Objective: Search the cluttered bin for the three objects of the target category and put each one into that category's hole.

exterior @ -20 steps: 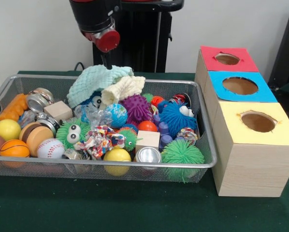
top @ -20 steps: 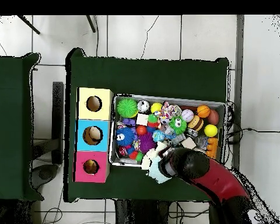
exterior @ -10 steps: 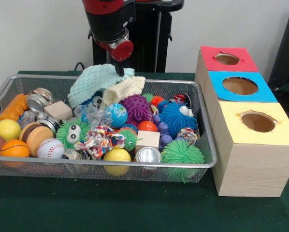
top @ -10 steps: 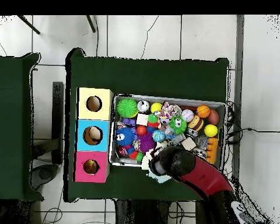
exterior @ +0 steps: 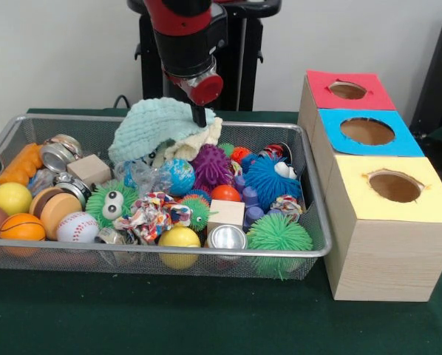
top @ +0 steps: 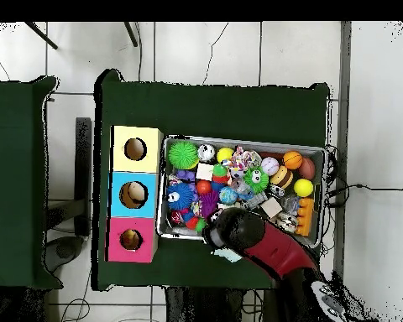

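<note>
A wire mesh bin (exterior: 169,251) holds a jumble of balls, spiky toys, wooden blocks, tins and cloths. My gripper (exterior: 199,117) hangs from the red and black arm at the bin's back edge. Its tip rests on a mint knitted cloth (exterior: 151,126) that lies over a cream cloth (exterior: 199,140). To the right stand three boxes with holes in their tops: red (exterior: 321,85), blue (exterior: 332,140) and yellow (exterior: 354,200). In the overhead view the arm's wrist (top: 234,231) covers the gripper and the bin's (top: 243,140) near edge.
In the bin lie a purple spiky ball (exterior: 208,164), a blue spiky toy (exterior: 269,180), a green spiky ball (exterior: 279,233), a baseball (exterior: 77,227), a yellow ball (exterior: 179,238), a wooden cube (exterior: 226,214) and a tin (exterior: 226,238). Green cloth covers the table (exterior: 206,318).
The arm has swung right and down along the bin's back edge. The mint cloth has shifted right with the gripper's tip and now covers more of the cream cloth.
</note>
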Robot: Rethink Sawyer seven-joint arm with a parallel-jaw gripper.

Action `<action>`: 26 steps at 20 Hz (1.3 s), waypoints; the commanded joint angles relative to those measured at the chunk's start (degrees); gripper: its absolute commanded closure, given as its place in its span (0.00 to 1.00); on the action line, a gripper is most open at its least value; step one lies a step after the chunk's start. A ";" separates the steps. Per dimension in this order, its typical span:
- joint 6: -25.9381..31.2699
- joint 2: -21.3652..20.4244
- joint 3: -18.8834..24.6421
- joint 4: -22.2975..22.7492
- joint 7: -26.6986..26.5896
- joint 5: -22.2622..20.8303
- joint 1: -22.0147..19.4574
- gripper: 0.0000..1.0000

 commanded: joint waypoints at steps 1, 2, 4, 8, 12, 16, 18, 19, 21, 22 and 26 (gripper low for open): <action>-5.29 2.54 0.93 -1.47 14.26 5.39 1.19 1.00; -5.56 2.77 0.97 -1.53 14.35 5.78 1.44 1.00; -6.76 3.87 1.31 -1.86 14.17 6.57 1.69 1.00; -6.24 3.45 0.86 -1.61 14.19 7.94 3.11 1.00; -0.36 -1.25 -1.52 -0.31 16.69 9.89 6.94 1.00; 3.24 -3.49 -2.25 -0.82 17.75 11.90 9.12 1.00; 3.44 -3.41 -2.46 -1.24 17.89 13.04 9.85 1.00; 3.42 -3.34 -2.59 -1.41 17.92 13.57 10.22 1.00; 2.47 -1.95 -2.71 -2.33 17.80 14.72 10.66 1.00; 2.13 -0.79 -3.26 -3.24 17.70 15.02 10.97 1.00; -0.25 7.18 -5.76 -9.45 16.66 15.73 11.75 1.00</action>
